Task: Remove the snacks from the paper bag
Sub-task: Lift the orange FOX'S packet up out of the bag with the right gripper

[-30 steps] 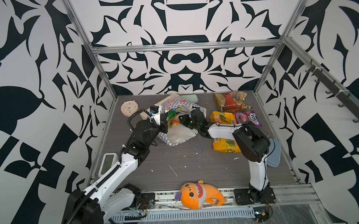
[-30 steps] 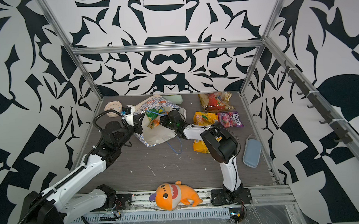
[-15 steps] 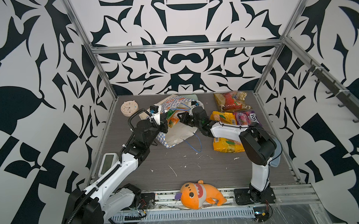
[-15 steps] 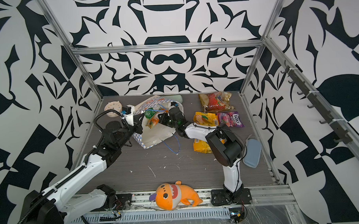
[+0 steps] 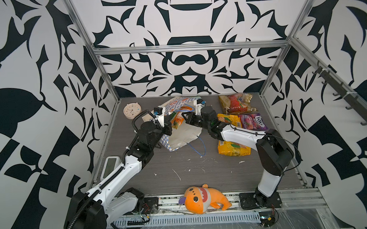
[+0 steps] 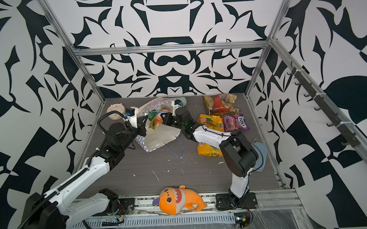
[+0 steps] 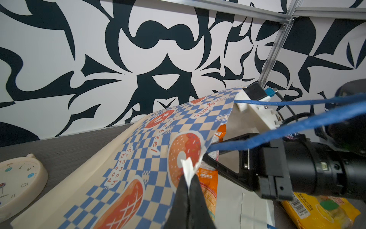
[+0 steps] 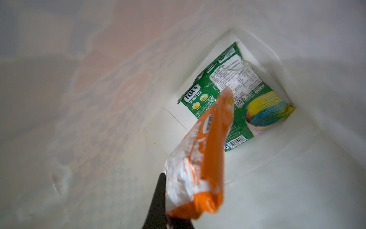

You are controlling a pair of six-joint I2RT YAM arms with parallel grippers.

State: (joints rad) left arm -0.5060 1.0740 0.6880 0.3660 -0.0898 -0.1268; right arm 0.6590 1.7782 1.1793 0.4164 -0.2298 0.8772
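The blue-and-white checkered paper bag [image 5: 173, 103] [image 6: 155, 104] lies tilted at the back middle, its white inside [image 5: 183, 136] showing. My left gripper [image 7: 188, 176] [image 5: 168, 125] is shut on the bag's rim [image 7: 184, 158]. My right gripper [image 8: 174, 190] [image 5: 183, 117] is at the bag's mouth, shut on an orange packet [image 8: 208, 142] [image 5: 178, 120] [image 6: 156, 123]. A green Fox's packet [image 8: 237, 93] lies at the bag's bottom. Outside, to the right, lie a clear red-yellow packet [image 5: 235, 103], a yellow-orange one [image 5: 227, 120], a purple one [image 5: 252, 122] and a yellow one [image 5: 234, 147].
A round clock [image 5: 131, 110] stands at the back left. A white device [image 5: 110, 166] lies by the left edge. An orange plush toy [image 5: 204, 199] lies on the front rail. A grey-blue case [image 6: 259, 156] lies behind the right arm. The bag's blue cord handle [image 5: 198, 146] trails on the table.
My right gripper has risen a little with the orange packet in it. The left gripper has kept its hold on the bag's rim.
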